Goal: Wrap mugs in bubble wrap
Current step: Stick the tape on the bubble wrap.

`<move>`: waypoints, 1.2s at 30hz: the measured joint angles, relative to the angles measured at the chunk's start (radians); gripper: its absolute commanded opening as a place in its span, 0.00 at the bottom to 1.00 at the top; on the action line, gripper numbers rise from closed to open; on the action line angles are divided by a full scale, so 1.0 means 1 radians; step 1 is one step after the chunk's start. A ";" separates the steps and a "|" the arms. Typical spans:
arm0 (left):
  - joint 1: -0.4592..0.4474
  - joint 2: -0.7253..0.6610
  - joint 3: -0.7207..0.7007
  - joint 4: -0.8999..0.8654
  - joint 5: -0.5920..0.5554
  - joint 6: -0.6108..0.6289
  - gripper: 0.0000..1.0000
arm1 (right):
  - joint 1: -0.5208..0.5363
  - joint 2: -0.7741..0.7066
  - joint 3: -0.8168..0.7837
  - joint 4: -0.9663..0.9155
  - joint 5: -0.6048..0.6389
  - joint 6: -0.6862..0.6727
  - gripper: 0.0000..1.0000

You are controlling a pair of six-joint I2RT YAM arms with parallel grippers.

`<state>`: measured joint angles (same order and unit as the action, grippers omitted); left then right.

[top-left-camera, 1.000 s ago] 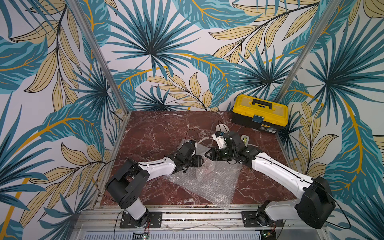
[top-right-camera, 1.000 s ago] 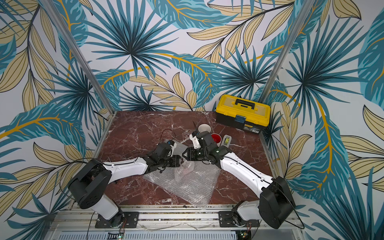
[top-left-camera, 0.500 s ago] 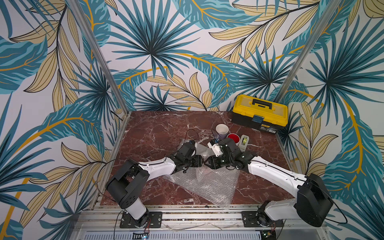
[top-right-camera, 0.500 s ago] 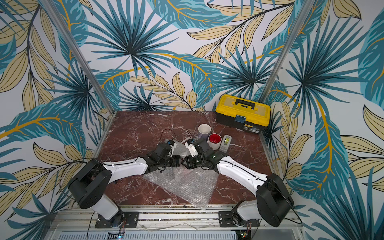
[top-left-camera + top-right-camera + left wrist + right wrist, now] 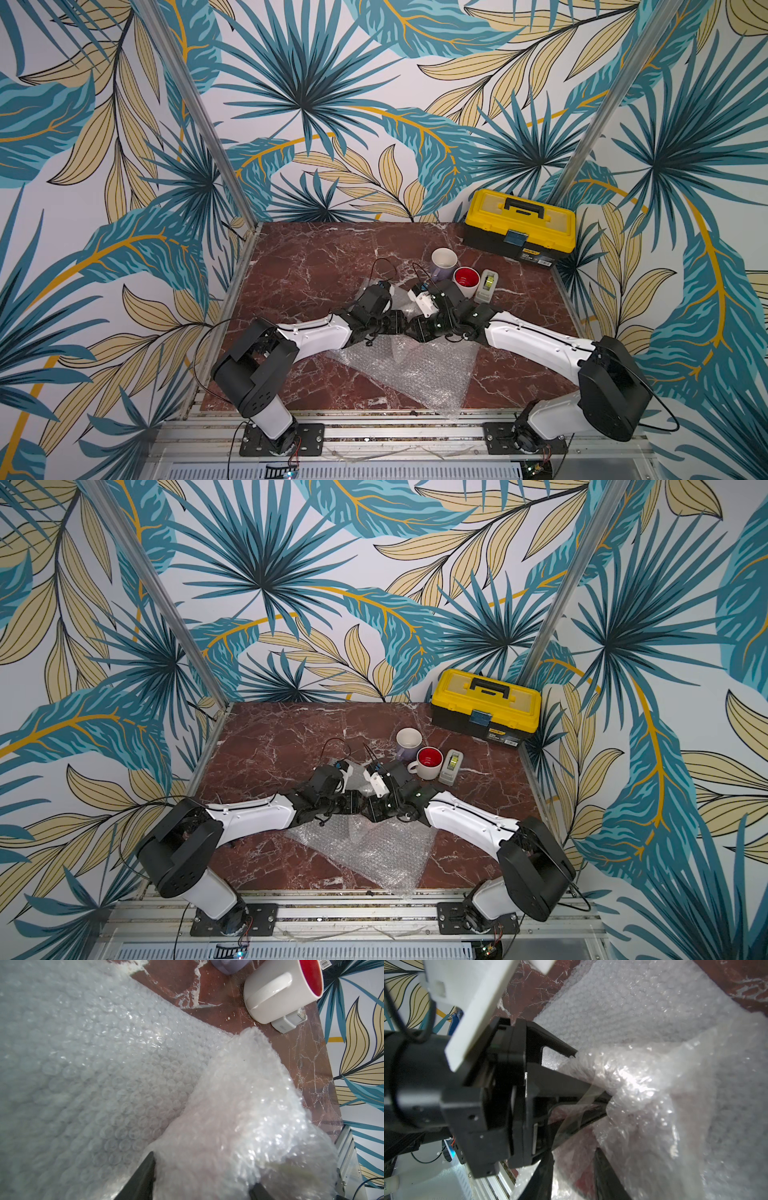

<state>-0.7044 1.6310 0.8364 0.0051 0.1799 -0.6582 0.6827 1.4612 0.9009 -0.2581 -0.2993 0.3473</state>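
Observation:
My left gripper (image 5: 201,1182) is part open around a lumpy bubble wrap bundle (image 5: 239,1105) with a pinkish-red tint inside; the mug in it is not plainly seen. In the right wrist view the left gripper's fingers (image 5: 571,1053) reach into that bundle (image 5: 643,1088). My right gripper (image 5: 573,1167) stands close against it, jaws apart with loose wrap between them. In both top views the two grippers meet over a flat bubble wrap sheet (image 5: 419,370) (image 5: 374,850). A lavender mug (image 5: 442,262) and a white mug with red inside (image 5: 466,281) stand behind them.
A grey spirit level (image 5: 487,284) sits right of the white mug. A yellow toolbox (image 5: 519,226) fills the back right corner. The marble table (image 5: 316,266) is walled on three sides, with a metal rail (image 5: 374,419) along its front edge.
My right gripper has come down beside the left gripper, and its jaws have narrowed. The left gripper has held still with the bundle.

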 measured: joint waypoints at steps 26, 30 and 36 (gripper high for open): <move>0.000 0.000 0.000 0.000 0.000 0.000 0.55 | 0.005 -0.103 -0.033 0.020 0.075 0.064 0.00; 0.000 0.000 0.000 0.000 0.000 0.000 0.55 | 0.005 -0.118 -0.034 0.006 0.094 0.077 0.00; 0.000 0.000 0.000 0.000 0.000 0.000 0.55 | 0.005 -0.148 -0.048 -0.014 0.097 0.118 0.00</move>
<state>-0.7048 1.6310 0.8364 0.0051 0.1802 -0.6582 0.6872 1.3132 0.8524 -0.2718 -0.2020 0.4652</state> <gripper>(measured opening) 0.550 0.047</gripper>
